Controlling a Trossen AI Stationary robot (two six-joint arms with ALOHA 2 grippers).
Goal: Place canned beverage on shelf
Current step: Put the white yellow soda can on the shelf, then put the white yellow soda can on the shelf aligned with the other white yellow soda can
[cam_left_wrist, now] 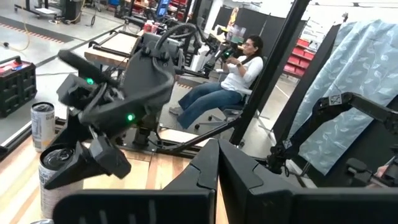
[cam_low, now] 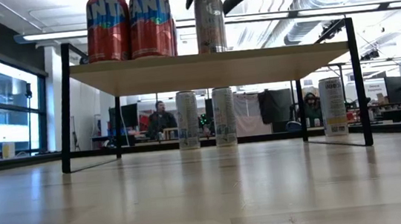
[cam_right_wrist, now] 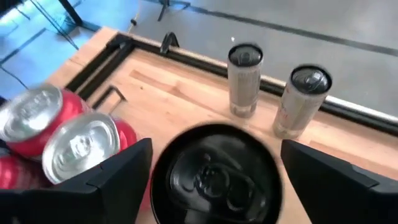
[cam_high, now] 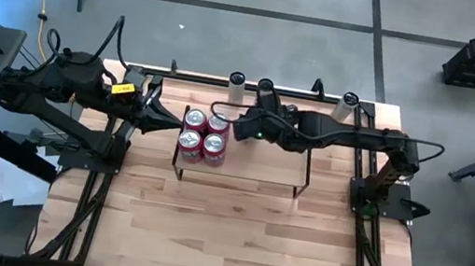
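A dark-topped beverage can stands upright on the shelf, just right of several red cans at the shelf's left end. My right gripper is open above it, slanting down. Its two fingers flank the can's top, and I see no plain touch. In the high view the gripper hides the can. My left gripper is shut on nothing and points level. It waits off the shelf's left end.
Three tall pale cans stand on the table behind the shelf, near the far edge. The right half of the shelf board is bare. People sit in the room beyond the table.
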